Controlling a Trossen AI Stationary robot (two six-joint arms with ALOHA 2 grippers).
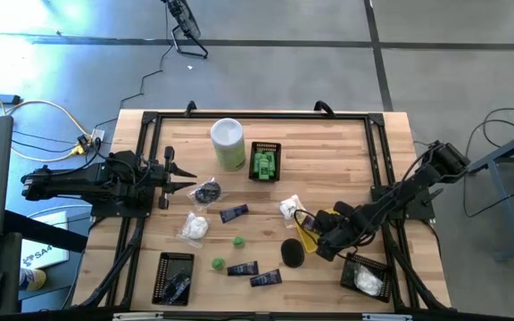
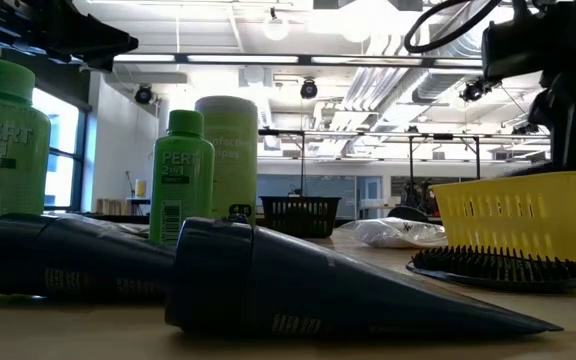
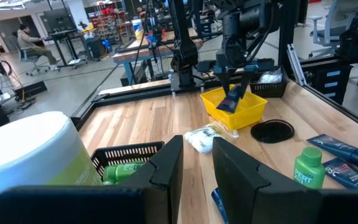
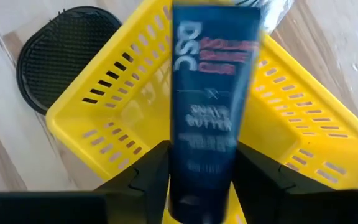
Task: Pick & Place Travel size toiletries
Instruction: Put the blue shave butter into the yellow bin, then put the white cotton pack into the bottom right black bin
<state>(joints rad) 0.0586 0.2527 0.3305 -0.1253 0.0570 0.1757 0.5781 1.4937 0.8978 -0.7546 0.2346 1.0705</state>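
My right gripper (image 1: 315, 234) hangs over the yellow basket (image 1: 303, 228) and is shut on a dark navy tube (image 4: 209, 106). Loose toiletries lie on the wood: navy tubes (image 1: 234, 213) (image 1: 253, 273), little green bottles (image 1: 237, 241) (image 1: 218, 263), white packets (image 1: 194, 227) (image 1: 289, 208), a dark round piece (image 1: 207, 192) and a round black brush (image 1: 293, 252). More green bottles lie in a black basket (image 1: 265, 162). My left gripper (image 1: 190, 176) waits open at the table's left side, touching nothing. My right gripper pinches the navy tube between its two fingers by the end nearest the wrist (image 4: 197, 180). The fingers (image 3: 236, 79) come from above, pointing down, and the tube hangs below them, slightly tilted. Its free end (image 3: 229, 106) is over the yellow basket's opening.
The tall white-and-green canister (image 1: 227, 143) stands near the far edge. Black mesh baskets sit at the near left (image 1: 175, 278) and near right (image 1: 366, 276), the latter holding a white packet. A black frame runs around the table. Bare wood shows between the left arm and the canister.
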